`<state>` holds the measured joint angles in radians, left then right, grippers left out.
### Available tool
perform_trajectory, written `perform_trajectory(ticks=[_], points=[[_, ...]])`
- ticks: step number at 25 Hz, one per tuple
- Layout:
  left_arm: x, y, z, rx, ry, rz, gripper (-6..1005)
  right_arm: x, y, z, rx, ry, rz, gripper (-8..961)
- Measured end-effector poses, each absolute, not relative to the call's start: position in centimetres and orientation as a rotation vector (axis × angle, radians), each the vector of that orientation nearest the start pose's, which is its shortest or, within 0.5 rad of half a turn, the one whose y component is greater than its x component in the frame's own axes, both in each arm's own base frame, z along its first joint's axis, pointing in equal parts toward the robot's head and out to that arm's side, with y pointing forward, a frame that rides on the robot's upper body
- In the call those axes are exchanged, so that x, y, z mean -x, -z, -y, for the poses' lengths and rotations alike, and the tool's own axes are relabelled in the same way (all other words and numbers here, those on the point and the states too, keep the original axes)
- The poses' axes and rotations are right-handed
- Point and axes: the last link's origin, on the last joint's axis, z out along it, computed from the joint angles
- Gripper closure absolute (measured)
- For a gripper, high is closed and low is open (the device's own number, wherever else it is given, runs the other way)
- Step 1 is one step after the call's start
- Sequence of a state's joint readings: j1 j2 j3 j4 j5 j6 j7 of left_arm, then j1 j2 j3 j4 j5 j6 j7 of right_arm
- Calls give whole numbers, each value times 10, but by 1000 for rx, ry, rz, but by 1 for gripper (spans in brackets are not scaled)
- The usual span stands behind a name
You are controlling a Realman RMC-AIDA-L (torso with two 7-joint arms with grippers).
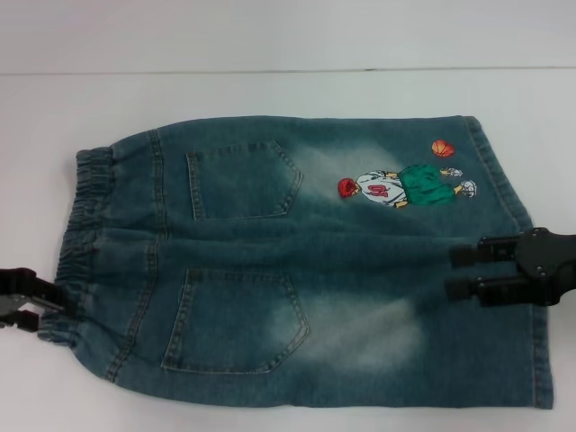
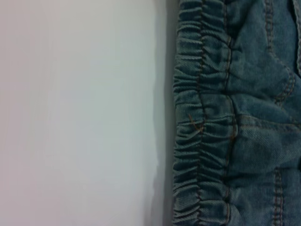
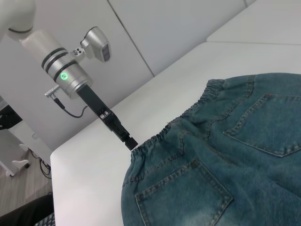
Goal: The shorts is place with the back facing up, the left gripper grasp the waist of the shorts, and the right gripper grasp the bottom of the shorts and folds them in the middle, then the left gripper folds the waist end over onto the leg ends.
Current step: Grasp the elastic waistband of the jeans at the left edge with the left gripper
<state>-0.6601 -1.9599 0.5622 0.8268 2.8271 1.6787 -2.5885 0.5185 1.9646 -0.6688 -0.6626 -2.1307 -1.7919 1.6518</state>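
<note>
1. You are looking at a lab or test room: a plain white worktop [image 1: 270, 90] stands against bare white wall panels [image 3: 188, 28].
2. You see a silver-and-white robot arm [image 3: 66, 70] with a lit green ring.
3. Cables [image 3: 40, 162] trail on the floor.

Shorts [image 1: 297, 270]: one
Back pockets [image 1: 236, 319]: two
Embroidered player [image 1: 400, 186]: one
Embroidered ball [image 1: 443, 148]: one
Hands: two, left hand [image 1: 36, 310], right hand [image 1: 463, 270]
Surface [image 1: 270, 90]: one

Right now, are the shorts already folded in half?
No, in the head view the shorts lie flat and unfolded on the table, with both back pockets and the waistband showing.
</note>
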Motion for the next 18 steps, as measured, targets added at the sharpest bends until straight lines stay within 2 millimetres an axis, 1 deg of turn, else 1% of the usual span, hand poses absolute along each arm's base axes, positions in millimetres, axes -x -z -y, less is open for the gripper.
perform_trajectory(ticks=[11, 15, 16, 18], points=[[320, -65, -335, 2061, -245, 1998, 408, -279, -38, -307, 2889, -606, -983, 219], [320, -68, -335, 2060, -245, 1994, 415, -280, -38, -305, 2889, -606, -987, 219], [321, -72, -334, 2053, -243, 1992, 417, -280, -38, -305, 2887, -606, -989, 219], [321, -74, -334, 2048, -244, 1988, 421, -280, -38, -305, 2886, -605, -991, 220]])
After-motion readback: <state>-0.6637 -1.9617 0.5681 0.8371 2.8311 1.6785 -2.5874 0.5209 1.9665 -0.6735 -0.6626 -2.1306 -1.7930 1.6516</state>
